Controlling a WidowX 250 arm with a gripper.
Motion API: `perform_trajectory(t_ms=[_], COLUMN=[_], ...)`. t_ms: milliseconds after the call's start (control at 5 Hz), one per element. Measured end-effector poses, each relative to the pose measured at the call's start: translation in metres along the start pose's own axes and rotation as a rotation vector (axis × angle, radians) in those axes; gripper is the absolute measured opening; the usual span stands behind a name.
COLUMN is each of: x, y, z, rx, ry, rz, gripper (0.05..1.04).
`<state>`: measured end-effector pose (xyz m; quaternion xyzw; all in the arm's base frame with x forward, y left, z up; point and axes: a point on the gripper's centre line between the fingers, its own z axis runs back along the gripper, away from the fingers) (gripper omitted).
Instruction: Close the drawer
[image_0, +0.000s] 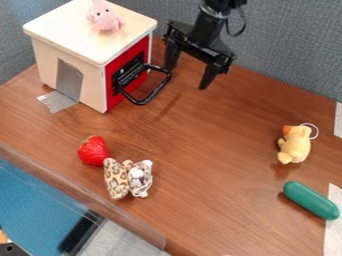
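Red drawer front (135, 84) looking about flush in the pale box (48, 60) on the desk (220, 150), I judge that, with my fingers (210, 75) wide apart beside its black handle (157, 91), any leftover gap needs only a light, square push, without snagging that loop.

Red-fronted drawer (137, 83), set in the right-hand face of the pale box (67, 25) at upper left on the wooden table (207, 130). Apparently closed, with the front sitting within the pale frame, upright and facing right and toward the camera. Across the red, a black panel (127, 72) with light print. From there, jutting out over the tabletop, a black, squared-off loop handle (157, 93) with rounded corners.
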<state>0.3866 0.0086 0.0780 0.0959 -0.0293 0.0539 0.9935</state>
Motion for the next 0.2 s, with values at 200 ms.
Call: perform_trajectory(t_ms=[200], x=[-0.0091], y=[0.0058], z=[0.0028], rx=[-0.082], ry=[0.037], rz=[0.0], gripper=[1.001])
